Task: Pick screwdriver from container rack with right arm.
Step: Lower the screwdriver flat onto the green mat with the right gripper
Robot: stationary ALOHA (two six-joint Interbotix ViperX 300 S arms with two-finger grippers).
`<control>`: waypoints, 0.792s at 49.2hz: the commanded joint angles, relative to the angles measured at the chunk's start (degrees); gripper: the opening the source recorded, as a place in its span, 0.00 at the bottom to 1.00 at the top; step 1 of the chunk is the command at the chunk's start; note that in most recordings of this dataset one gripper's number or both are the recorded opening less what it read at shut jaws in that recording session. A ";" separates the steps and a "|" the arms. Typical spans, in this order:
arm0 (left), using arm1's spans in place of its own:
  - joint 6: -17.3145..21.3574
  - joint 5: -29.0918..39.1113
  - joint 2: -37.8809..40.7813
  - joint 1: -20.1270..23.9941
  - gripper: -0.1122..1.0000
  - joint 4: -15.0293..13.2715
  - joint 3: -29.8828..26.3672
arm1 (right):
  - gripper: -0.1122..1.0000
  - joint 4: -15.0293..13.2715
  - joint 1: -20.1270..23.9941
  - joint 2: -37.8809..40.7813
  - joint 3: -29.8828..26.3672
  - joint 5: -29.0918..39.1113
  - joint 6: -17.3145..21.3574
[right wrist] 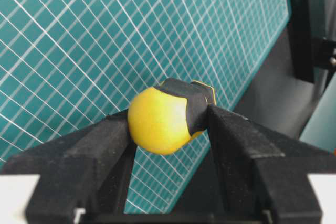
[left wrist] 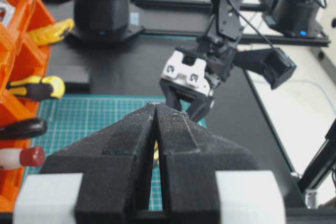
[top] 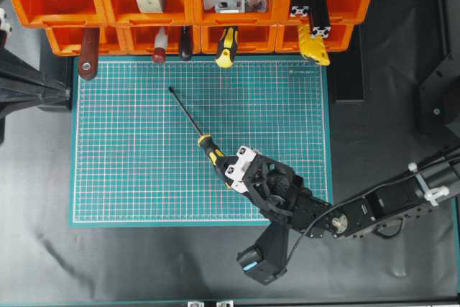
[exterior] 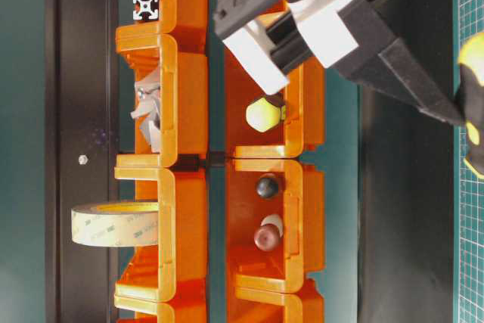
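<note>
Overhead view shows the whole layout, so starting big: the black surface (top: 402, 48), then the green cutting mat (top: 129, 177) laid on it, then the container rack (top: 187, 12), two tiers of orange bins along the mat's far edge. My right arm (top: 374, 210) reaches in from the lower right.

The screwdriver (top: 194, 127) is already out of the rack. It sits over the middle of the mat, well apart from the bins, shaft pointing up-left toward them. My right hand (top: 228, 163) is clamped on the yellow-and-black handle. On the right wrist view the fingers (right wrist: 236, 140) pinch the butt end from both sides, with the rounded yellow cap poking out toward the lens.

Left hand (left wrist: 156, 114) is parked with its tips pressed together, holding nothing, just watching.

What worries me from here:
- The grip looks to be at the very back of the handle, so that long shaft hangs way out front. A quick wrist turn could lever it loose or spin it in the pads.
- I can't tell from these views whether the tip is touching the mat or floating just above. If it's dragging, it could snag and twist the handle out.
- Other tool handles stick out of the lower bins, so swinging back that way could clip them.
</note>
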 commanded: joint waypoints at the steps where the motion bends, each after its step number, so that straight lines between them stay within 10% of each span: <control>1: -0.26 -0.18 0.18 -0.18 0.10 0.18 -1.41 | 0.47 1.85 -0.35 -0.09 0.35 -1.93 0.35; 13: -0.26 0.18 0.18 -0.18 0.10 0.18 -1.41 | 0.47 4.04 -0.35 1.58 1.49 -3.16 0.44; 25: -0.35 0.09 0.18 -0.18 0.10 0.18 -1.41 | 0.73 6.68 -0.35 1.93 3.16 -3.43 0.35; 39: -0.53 0.18 0.18 -0.18 0.10 0.18 -1.49 | 0.81 7.03 -0.09 1.67 2.81 -1.41 0.53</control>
